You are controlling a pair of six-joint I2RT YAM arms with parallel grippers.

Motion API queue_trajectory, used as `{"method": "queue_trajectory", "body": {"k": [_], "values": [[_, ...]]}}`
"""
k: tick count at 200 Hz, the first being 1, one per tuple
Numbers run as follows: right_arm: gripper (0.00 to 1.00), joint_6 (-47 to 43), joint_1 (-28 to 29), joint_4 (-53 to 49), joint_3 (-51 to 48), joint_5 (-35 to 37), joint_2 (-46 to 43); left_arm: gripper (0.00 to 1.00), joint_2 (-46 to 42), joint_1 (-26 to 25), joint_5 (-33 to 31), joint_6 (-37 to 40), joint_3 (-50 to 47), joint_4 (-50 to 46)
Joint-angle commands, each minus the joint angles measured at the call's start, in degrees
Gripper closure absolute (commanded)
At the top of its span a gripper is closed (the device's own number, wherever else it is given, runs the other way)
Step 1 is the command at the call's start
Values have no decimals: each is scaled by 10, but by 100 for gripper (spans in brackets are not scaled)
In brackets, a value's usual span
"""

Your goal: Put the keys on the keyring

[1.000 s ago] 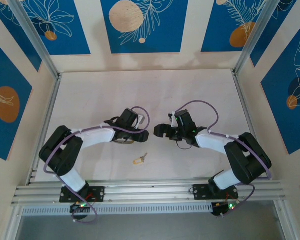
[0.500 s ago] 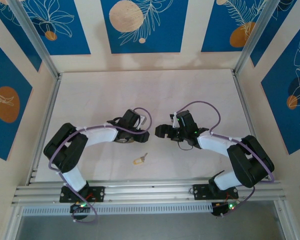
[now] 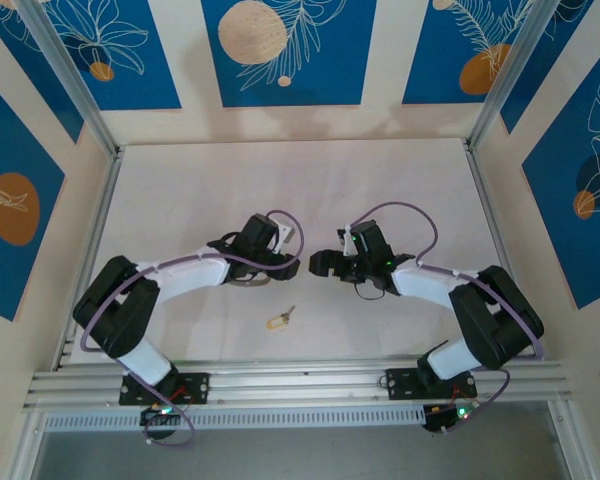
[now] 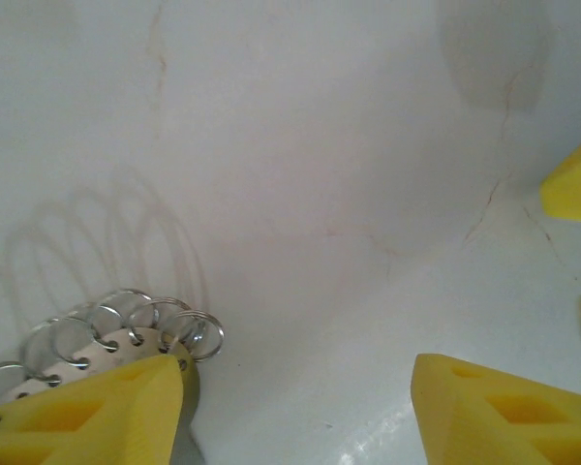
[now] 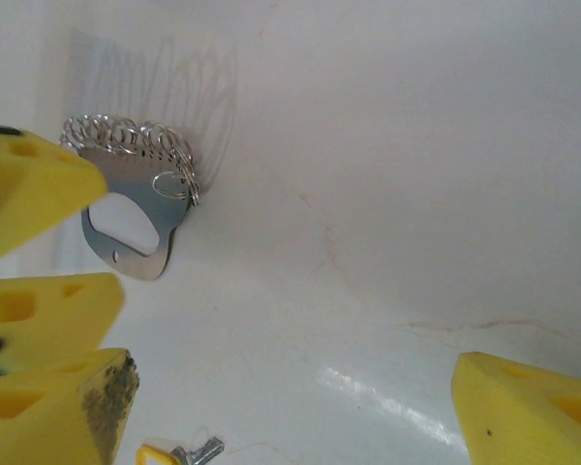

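White table [image 3: 280,190] is carrying the little yellow key [image 3: 280,320], lying alone at the near side. Left gripper [image 4: 298,387] is standing open, the keyring [image 5: 136,218] leaning on one finger. Right gripper [image 5: 290,397] is gaping wide, holding nothing. Key is not on yet.

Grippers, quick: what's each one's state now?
Left gripper: open, keyring beside it, not gripped.
Right gripper: open, holding nothing.

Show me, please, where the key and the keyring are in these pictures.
key [image 3: 280,319], top external view, where head meets blade.
keyring [image 5: 126,182], right wrist view, flat grey plate just below the small rings.
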Motion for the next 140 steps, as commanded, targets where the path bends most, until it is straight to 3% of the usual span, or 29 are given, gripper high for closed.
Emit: {"method": "queue_trajectory", "body": {"k": [1,22,64,140], "values": [[20,-56,16,-3,40,-41,31,34,-17,-3,-33,28,29,-40],[29,-115,20,7,69,-74,65,30,-26,5,-38,27,47,-56],[38,-215,20,12,137,-146,142,27,-41,40,-20,2,68,-62],[51,-204,39,22,237,-216,263,26,-69,116,15,-37,40,-51]]}}
